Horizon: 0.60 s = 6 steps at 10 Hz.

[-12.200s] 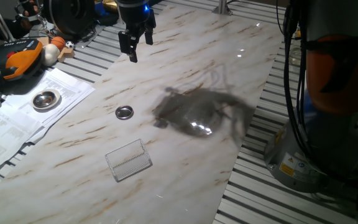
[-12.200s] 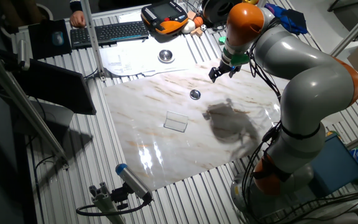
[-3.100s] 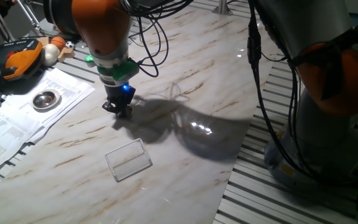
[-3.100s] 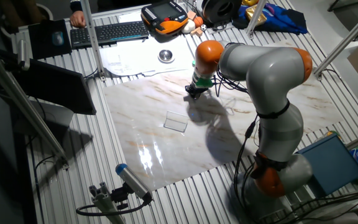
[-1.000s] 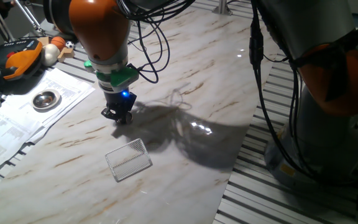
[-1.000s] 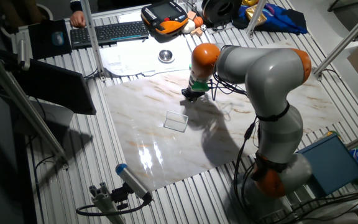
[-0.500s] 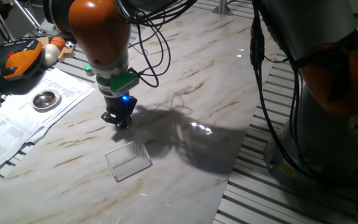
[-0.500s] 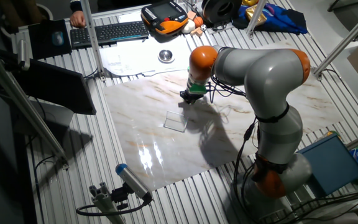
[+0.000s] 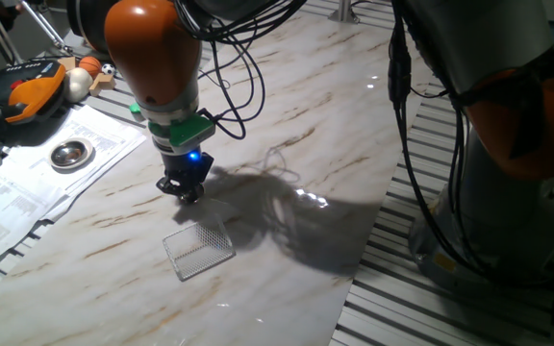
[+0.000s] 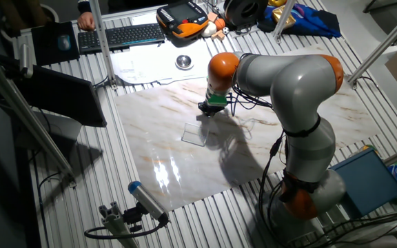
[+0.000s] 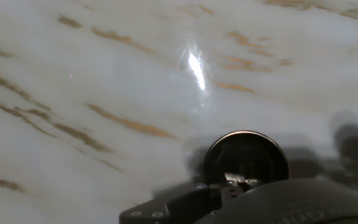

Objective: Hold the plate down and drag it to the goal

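Observation:
My gripper (image 9: pixel 183 190) stands upright with its tip pressed onto the marble board, just behind the goal's upturned edge. Its fingers look closed together. The plate is hidden under the tip in both fixed views. In the hand view the plate (image 11: pixel 246 155) shows as a small round shiny disc with a dark centre, right under the gripper (image 11: pixel 232 182). The goal (image 9: pixel 198 248) is a pale mesh rectangle lying flat a little in front of the gripper. It also shows in the other fixed view (image 10: pixel 195 134), next to the gripper (image 10: pixel 205 111).
A larger round metal dish (image 9: pixel 69 153) sits on white printed paper sheets (image 9: pixel 17 187) left of the marble board (image 9: pixel 354 144). An orange teach pendant (image 9: pixel 27 91) and balls lie at the far left. A keyboard (image 10: pixel 119 36) lies behind. The arm's shadow falls right of the gripper.
The gripper has slid along the board toward the goal, with the plate under its tip, and now stands close to the goal's upturned edge. The goal has not moved.

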Motion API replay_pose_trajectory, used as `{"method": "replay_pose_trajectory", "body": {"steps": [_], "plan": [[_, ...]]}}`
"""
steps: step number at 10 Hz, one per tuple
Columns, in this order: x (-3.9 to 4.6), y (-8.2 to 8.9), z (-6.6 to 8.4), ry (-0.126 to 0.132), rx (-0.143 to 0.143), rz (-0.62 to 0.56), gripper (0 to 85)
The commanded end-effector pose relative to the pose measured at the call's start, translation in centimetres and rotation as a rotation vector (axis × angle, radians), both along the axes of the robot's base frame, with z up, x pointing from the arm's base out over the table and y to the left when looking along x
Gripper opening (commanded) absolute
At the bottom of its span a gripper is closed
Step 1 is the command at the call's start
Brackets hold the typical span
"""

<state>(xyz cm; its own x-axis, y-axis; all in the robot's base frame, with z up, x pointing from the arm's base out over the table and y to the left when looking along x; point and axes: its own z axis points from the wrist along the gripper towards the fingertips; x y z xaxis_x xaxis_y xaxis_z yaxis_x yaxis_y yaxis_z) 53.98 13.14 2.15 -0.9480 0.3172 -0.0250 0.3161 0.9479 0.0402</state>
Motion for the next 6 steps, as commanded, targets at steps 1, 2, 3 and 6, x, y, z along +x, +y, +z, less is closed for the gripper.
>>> {"method": "replay_pose_trajectory", "body": {"steps": [1,2,3,6], "plan": [[-0.16,0.14,-0.07,0.002,0.004,-0.003,0.0],[-0.36,0.38,-0.16,0.006,0.008,-0.007,0.0],[-0.55,0.59,-0.19,0.011,0.010,-0.013,0.0],[-0.93,0.95,0.06,0.031,0.021,-0.020,0.0]]}}
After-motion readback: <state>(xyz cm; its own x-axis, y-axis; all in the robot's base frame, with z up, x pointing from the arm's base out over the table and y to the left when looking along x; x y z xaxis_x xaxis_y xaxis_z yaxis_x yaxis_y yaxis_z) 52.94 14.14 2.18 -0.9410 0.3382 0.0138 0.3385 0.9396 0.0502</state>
